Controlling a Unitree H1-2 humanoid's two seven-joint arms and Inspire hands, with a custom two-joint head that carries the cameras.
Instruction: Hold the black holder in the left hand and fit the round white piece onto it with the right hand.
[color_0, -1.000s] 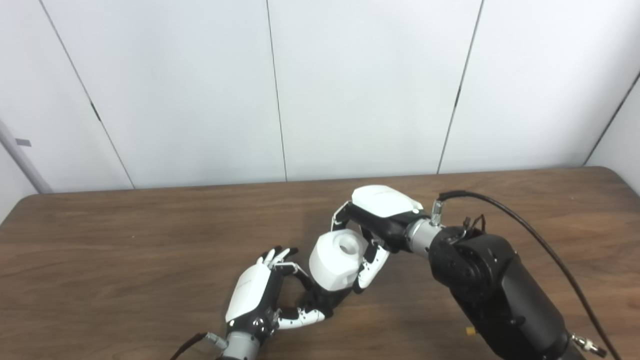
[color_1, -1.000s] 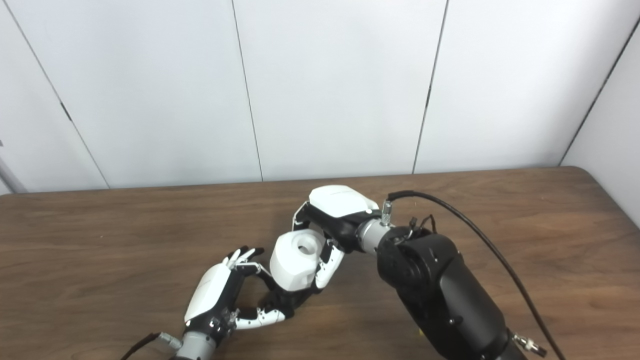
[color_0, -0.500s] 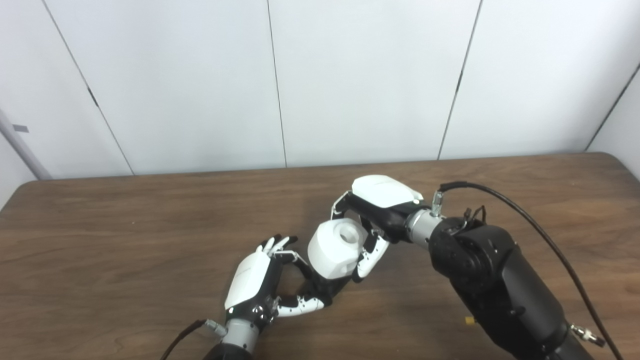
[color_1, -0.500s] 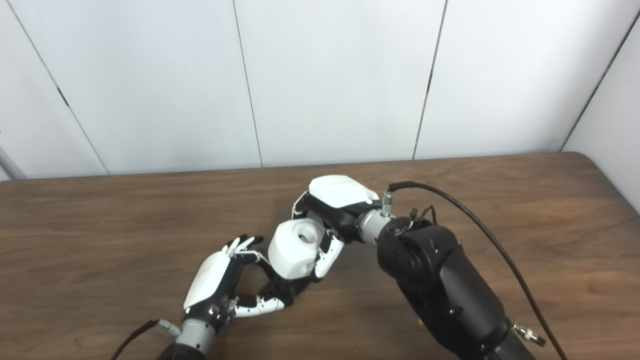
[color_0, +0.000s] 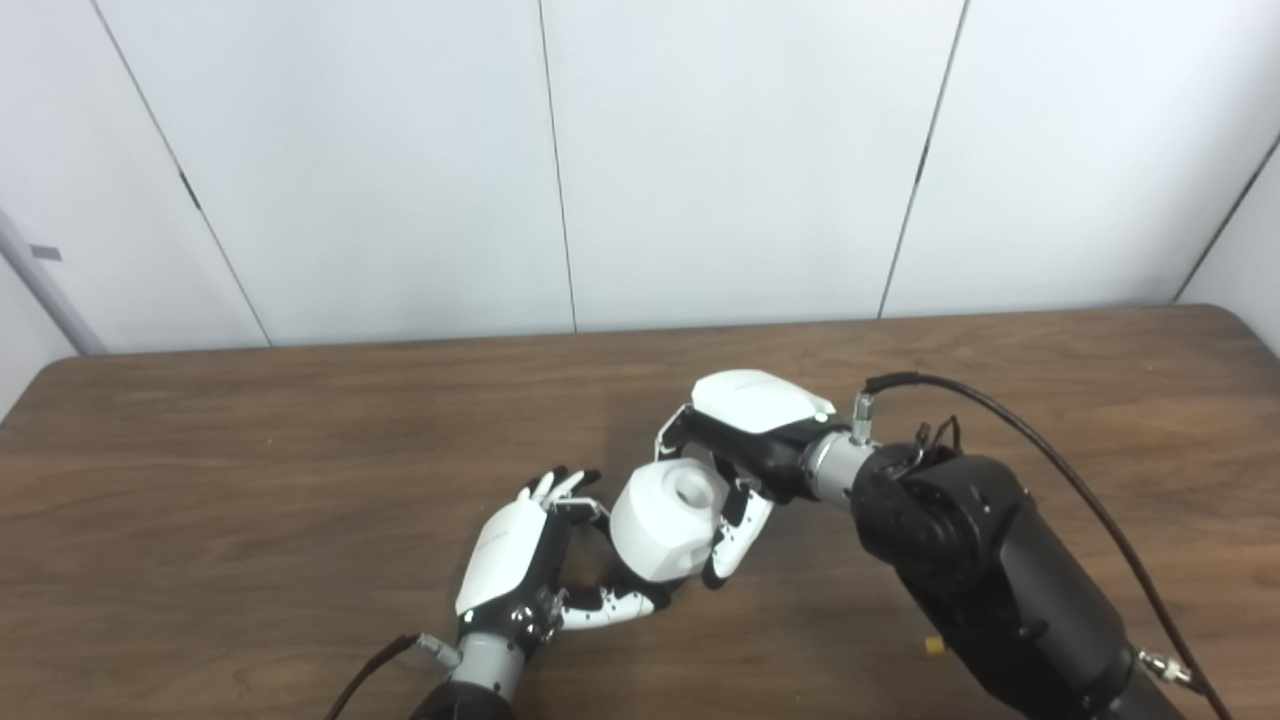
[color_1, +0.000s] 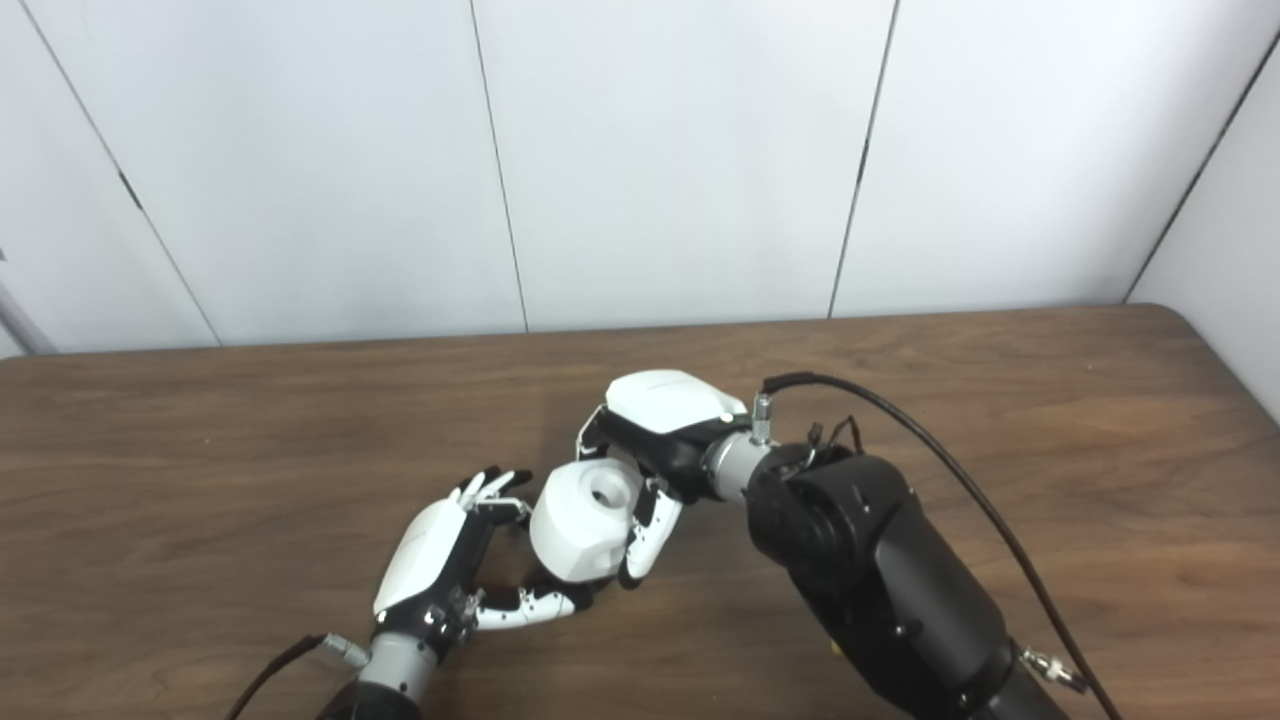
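Observation:
The round white piece, a chunky cylinder with a hole in its upper face, is held in my right hand, whose fingers close around it from the right. My left hand sits just left of and below it, low over the table, with fingers curled around the black holder. Only a small dark part of the holder shows under the white piece; the rest is hidden by it. The white piece rests against the holder and the left fingertips. The same scene shows in the right eye view, with the white piece between both hands.
The brown wooden table stretches left and right of the hands. A black cable arcs over my right forearm. A small yellow bit lies on the table near the right arm. White wall panels stand behind.
My right hand has moved the white piece down and a little left, closer onto the holder in my left hand. The camera shifted slightly between the earliest frames and now.

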